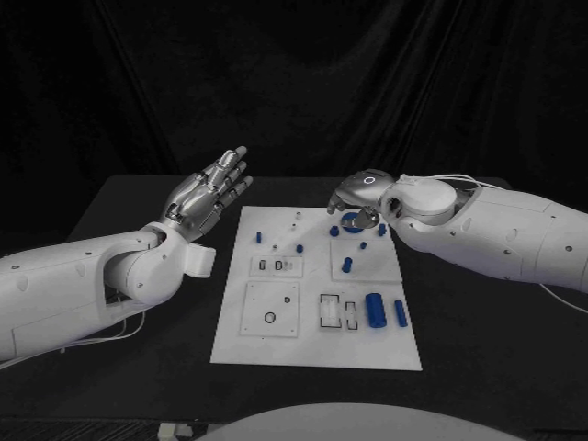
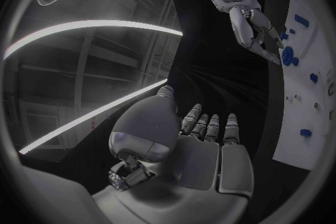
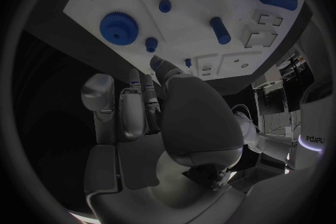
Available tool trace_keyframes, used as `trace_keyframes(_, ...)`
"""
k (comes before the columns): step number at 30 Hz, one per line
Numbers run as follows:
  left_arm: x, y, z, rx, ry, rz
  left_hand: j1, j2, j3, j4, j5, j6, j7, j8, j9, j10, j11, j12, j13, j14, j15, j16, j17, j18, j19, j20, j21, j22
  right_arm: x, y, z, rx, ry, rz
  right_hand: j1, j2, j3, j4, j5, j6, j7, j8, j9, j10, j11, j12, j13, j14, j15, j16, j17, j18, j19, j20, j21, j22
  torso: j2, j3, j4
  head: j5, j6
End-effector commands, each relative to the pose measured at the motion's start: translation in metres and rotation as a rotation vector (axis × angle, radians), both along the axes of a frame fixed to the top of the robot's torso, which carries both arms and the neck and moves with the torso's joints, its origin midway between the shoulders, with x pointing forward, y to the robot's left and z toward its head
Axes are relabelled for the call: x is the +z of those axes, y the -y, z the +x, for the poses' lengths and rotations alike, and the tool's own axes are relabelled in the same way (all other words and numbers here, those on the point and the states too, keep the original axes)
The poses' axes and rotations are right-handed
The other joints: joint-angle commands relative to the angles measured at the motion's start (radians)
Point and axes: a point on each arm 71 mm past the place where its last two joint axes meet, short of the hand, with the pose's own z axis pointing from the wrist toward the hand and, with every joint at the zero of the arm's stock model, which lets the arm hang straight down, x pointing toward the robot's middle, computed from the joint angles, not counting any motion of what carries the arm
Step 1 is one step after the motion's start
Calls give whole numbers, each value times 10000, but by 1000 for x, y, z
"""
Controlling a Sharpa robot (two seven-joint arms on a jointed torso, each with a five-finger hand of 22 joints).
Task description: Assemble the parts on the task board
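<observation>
A black table [image 1: 135, 197] backed by dark curtain carries the white task board [image 1: 318, 354], laid lengthways away from the robot, with small blue parts scattered over it.

The right hand [image 1: 368, 197] hovers over the board's far right corner, fingers pointing down toward the surface. Just beneath and slightly ahead of its fingertips [image 3: 158, 63] lies the blue gear [image 3: 121, 27], a flat toothed disc resting face-up on the board, so its axis stands upright and a grasp would have to come from above, around the rim. A short blue peg [image 3: 151, 43] stands between the gear and the fingertips, nearly touching the nearest finger; a longer blue pin [image 3: 220, 30] lies on its side a little further off, its long axis running roughly away from the fingers. The fingers are loosely gathered and hold nothing that I can make out. Whether a fingertip actually touches the peg or the board is hard to tell from the wrist view; it looks like a narrow gap.

The left hand [image 1: 209, 191] is raised off the table beside the board's far left edge, well apart from every part, palm flat and fingers extended side by side, empty. From its wrist view the fingers [image 2: 212, 126] lie straight with the board off to one side.

The right hand is plainly the nearer to the gear and its neighbours, so the next move likely falls to it: a small drop and a closing around the gear or peg.
</observation>
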Motion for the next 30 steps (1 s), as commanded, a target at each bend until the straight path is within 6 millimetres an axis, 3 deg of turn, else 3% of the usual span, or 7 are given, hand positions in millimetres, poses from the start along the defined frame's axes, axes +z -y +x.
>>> trace_keyframes(1, 13, -3, -1, 305, 1497, -829, 135, -4, 45, -8, 52, 43, -34, 30, 6, -1, 44, -23, -8, -4, -20, -37, -13, 61, 27, 56, -59, -11, -3, -1, 1, 176, 182, 64, 22, 24, -33, -52, -68, 61, -11, 44, 16, 65, -15, 48, 13, 424, 32, -39, 10, -47, -67, 7, -50, 13, 3, 0, -1, 4, -9)
trace_keyframes(9, 13, -2, -1, 254, 1470, -847, 190, -11, 60, -13, 117, 38, -28, 29, 4, -3, 46, -24, -9, -4, -22, -37, -13, 74, 27, 62, -59, -11, -9, -4, 6, 271, 206, 54, -4, 17, -110, -29, -384, 77, -47, 38, 37, 70, -43, 70, 46, 413, 30, -59, -16, -49, -100, 19, -69, 43, 4, -2, 4, 41, -25)
trace_keyframes(23, 13, 0, -1, 173, 1432, -884, 452, -37, 153, -35, 419, 29, -10, 27, 2, -10, 50, -26, -11, -4, -24, -37, -13, 103, 27, 80, -59, -11, -25, -6, 6, 422, -151, -99, 9, 27, -174, -15, -447, 258, 27, 106, 92, 156, -60, 116, 94, 365, 33, -142, -135, -51, -146, 26, -100, 86, 4, -1, 0, 30, 24)
trace_keyframes(26, 13, 0, -1, 147, 1424, -893, 452, -37, 153, -35, 419, 29, -10, 27, 2, -10, 50, -26, -11, -4, -24, -37, -13, 103, 27, 80, -59, -11, -28, -7, 6, 425, -241, -156, -20, 2, -243, 14, -628, 247, 9, 83, 93, 146, -66, 97, 103, 358, 28, -155, -153, -47, -170, 28, -128, 80, 4, -1, -1, 15, 13)
trace_keyframes(28, 13, 1, -1, 127, 1414, -900, 468, -39, 159, -33, 440, 29, -10, 27, 2, -10, 48, -26, -11, -4, -22, -37, -13, 103, 27, 84, -59, -11, -29, -7, 6, 419, -290, -191, -80, 4, -389, 94, -1028, 233, -18, 48, 98, 97, -64, 60, 123, 336, 31, -197, -217, -41, -199, 29, -169, 80, 6, 0, -1, 21, 0)
trace_keyframes(30, 13, 1, -1, 107, 1400, -905, 468, -39, 159, -33, 440, 29, -10, 27, 2, -10, 48, -26, -11, -4, -22, -37, -13, 103, 27, 84, -59, -11, -31, -7, 7, 424, -302, -195, -83, 12, -407, 105, -1072, 238, -18, 48, 100, 91, -63, 56, 127, 333, 32, -202, -224, -40, -203, 30, -176, 79, 5, -1, -1, 22, -9)
